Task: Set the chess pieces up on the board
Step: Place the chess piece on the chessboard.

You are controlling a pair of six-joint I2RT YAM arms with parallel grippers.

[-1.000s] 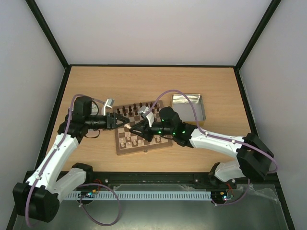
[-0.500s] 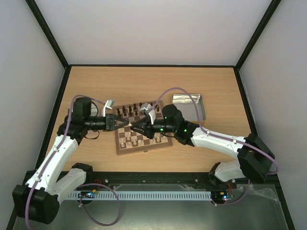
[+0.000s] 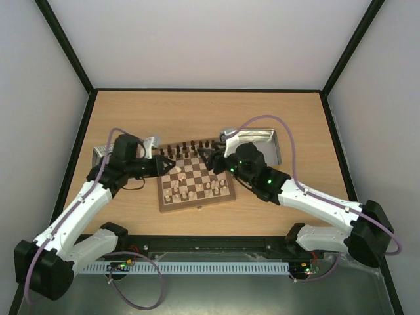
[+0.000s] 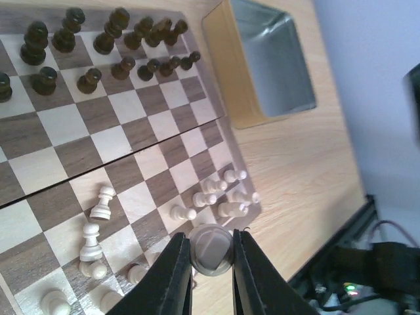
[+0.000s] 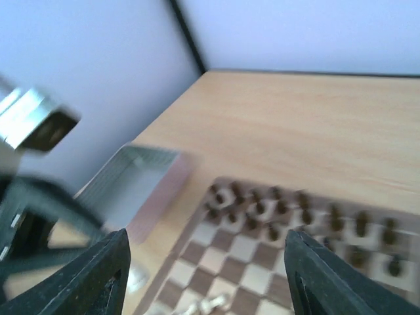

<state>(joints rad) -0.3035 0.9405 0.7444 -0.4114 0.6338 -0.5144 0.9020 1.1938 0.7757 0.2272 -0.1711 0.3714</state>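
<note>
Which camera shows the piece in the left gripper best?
Left wrist: the pale piece sits large and sharp in the left gripper. In the top view the piece is just a small pale shape at that gripper's tip. The right wrist view is blurred and doesn't show it sharply.

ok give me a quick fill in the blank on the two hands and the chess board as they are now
1. The left hand is ____ on a pale chess piece.
2. The right hand is ____, holding nothing.
3. In the top view, the dark chessmen stand along the ____ edge of the board.

Missing words: shut; open; far
</note>
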